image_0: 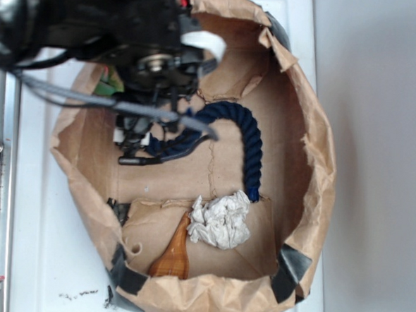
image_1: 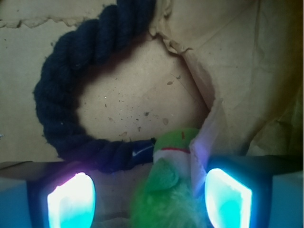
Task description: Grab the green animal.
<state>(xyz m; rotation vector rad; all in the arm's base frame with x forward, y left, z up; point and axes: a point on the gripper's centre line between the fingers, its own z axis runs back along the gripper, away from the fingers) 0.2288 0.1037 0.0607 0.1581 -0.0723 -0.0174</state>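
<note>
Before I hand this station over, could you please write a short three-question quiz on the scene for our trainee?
1. True or false: in the wrist view, the green animal lies between the two glowing pads of the claw.
2. Which object curves around a patch of bare cardboard floor in the wrist view? A) the dark blue rope B) the crumpled white paper ball C) the brown wooden piece
3. Fill in: the walls ringing the work area are made of brown ____.

Key: 1 true; 2 A; 3 paper.
</note>
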